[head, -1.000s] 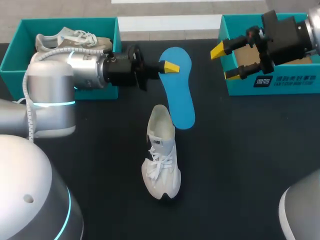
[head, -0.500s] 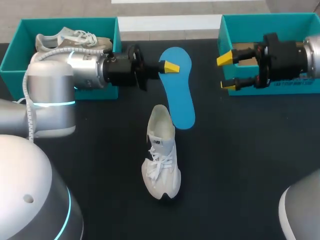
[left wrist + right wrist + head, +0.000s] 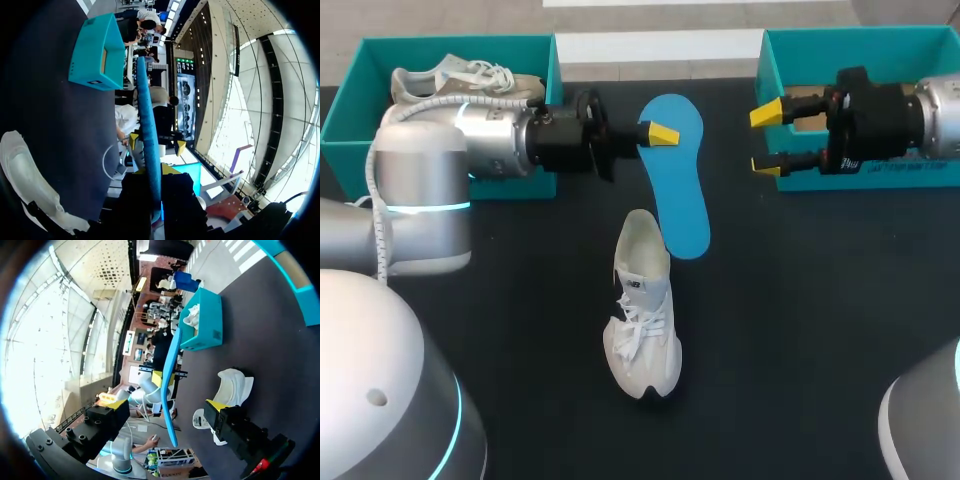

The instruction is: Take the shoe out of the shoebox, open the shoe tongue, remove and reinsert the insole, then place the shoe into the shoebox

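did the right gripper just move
Yes, the right gripper has drawn back from over the inside of the right shoebox to its front wall.

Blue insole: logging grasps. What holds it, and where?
The left end effector is shut on the blue insole, pinching its side edge near one end. The right end effector holds nothing.

Left fingers (image 3: 663, 133) clamped — right fingers (image 3: 767, 113) apart

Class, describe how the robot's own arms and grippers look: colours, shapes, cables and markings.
The left arm and right arm are silver cylinders with black wrists. The left one bears a glowing cyan ring and a white braided cable. The left gripper and right gripper are black, tipped bright yellow.
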Controlling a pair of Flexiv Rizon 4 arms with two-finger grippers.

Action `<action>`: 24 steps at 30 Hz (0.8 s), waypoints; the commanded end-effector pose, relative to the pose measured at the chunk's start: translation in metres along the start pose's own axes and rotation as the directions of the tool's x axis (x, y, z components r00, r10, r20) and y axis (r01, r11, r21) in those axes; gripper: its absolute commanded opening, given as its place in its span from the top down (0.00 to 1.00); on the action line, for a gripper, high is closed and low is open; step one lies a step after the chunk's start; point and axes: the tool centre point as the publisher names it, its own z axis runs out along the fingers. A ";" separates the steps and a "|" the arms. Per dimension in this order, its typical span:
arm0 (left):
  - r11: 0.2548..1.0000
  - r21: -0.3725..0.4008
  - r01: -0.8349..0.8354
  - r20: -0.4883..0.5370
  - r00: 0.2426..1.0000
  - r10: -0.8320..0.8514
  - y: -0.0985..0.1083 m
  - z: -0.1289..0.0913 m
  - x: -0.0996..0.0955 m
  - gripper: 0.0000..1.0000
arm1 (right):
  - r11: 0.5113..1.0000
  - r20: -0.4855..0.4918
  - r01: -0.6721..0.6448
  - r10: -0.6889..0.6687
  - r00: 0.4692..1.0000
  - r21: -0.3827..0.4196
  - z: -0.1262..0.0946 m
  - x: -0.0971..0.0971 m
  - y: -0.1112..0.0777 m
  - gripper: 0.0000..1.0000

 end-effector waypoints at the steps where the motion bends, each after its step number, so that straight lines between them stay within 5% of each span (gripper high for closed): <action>1: 1.000 0.002 0.000 -0.001 1.000 0.000 0.001 0.000 0.000 1.00 | 1.000 0.002 -0.001 0.001 1.000 0.003 0.001 0.000 0.002 0.00; 6: 1.000 0.002 0.000 -0.001 1.000 0.000 0.001 0.000 0.000 1.00 | 1.000 0.002 -0.001 0.001 1.000 0.003 0.001 0.000 0.002 0.00; 9: 0.981 -0.042 -0.188 -0.039 0.982 0.186 0.000 -0.001 0.010 1.00 | 1.000 0.002 -0.001 0.001 1.000 0.003 0.001 0.000 0.002 0.00; 17: 0.795 -0.101 -0.598 0.038 0.796 0.604 -0.010 -0.013 0.030 1.00 | 1.000 0.002 -0.001 0.001 1.000 0.003 0.001 0.000 0.002 0.00; 19: 0.703 -0.117 -0.702 0.066 0.700 0.711 -0.011 -0.015 0.036 1.00 | 1.000 0.002 -0.001 0.001 1.000 0.003 0.001 0.000 0.002 0.00; 24: 0.292 -0.232 -0.928 0.117 0.271 0.955 -0.013 -0.024 0.036 1.00 | 1.000 0.002 -0.001 0.001 1.000 0.003 0.001 0.000 0.002 0.00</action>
